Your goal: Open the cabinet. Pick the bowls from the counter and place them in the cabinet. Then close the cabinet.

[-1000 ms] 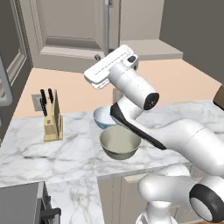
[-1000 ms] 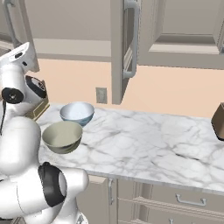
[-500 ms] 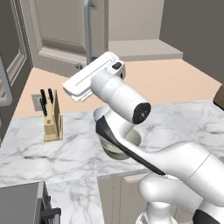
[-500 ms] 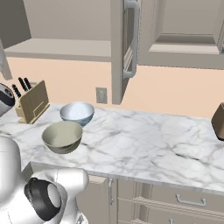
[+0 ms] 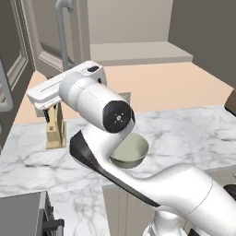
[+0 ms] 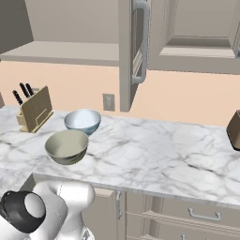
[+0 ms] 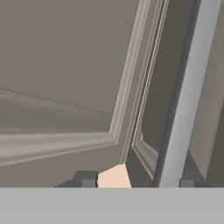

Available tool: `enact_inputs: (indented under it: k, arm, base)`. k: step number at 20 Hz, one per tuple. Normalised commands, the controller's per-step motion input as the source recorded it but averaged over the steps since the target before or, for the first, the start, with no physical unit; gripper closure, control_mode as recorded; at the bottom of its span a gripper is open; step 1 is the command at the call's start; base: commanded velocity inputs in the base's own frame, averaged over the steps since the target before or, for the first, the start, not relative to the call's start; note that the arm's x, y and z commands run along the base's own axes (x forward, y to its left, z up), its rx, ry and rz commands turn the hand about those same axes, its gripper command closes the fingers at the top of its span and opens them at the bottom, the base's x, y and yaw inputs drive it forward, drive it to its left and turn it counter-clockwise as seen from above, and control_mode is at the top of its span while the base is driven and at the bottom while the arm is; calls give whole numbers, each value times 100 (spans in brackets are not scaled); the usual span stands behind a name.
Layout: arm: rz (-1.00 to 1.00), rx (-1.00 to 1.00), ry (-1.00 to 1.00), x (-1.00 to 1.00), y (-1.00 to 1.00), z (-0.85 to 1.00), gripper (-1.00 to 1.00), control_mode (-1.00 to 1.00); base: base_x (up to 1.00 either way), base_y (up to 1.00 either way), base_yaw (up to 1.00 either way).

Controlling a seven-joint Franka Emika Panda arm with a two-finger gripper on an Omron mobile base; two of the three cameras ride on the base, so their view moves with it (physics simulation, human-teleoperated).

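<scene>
Pincer [image 7: 135, 183] sat part-open astride the cabinet handle [image 7: 186, 100], gripping nothing; risked clipping door on retreat.

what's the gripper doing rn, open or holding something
Gripper: open, holding nothing; the cabinet door's bar handle stands between its fingertips, not clamped.

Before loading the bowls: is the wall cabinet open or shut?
Open. Both doors of the cabinet are swung out, baring its beige shelf; the two bowls sit on the counter.
</scene>
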Motion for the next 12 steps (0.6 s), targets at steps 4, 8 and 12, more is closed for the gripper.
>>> enact_inputs:
  k: [4, 8, 12]
  arm:
    - [4, 0, 0, -61, -39, 0, -100, -100]
    - [8, 9, -2, -100, -66, 0, -100, -100]
    - [10, 8, -10, -100, -37, 0, -100, -100]
  base:
    - [0, 0, 0]
    - [0, 0, 0]
    - [0, 0, 0]
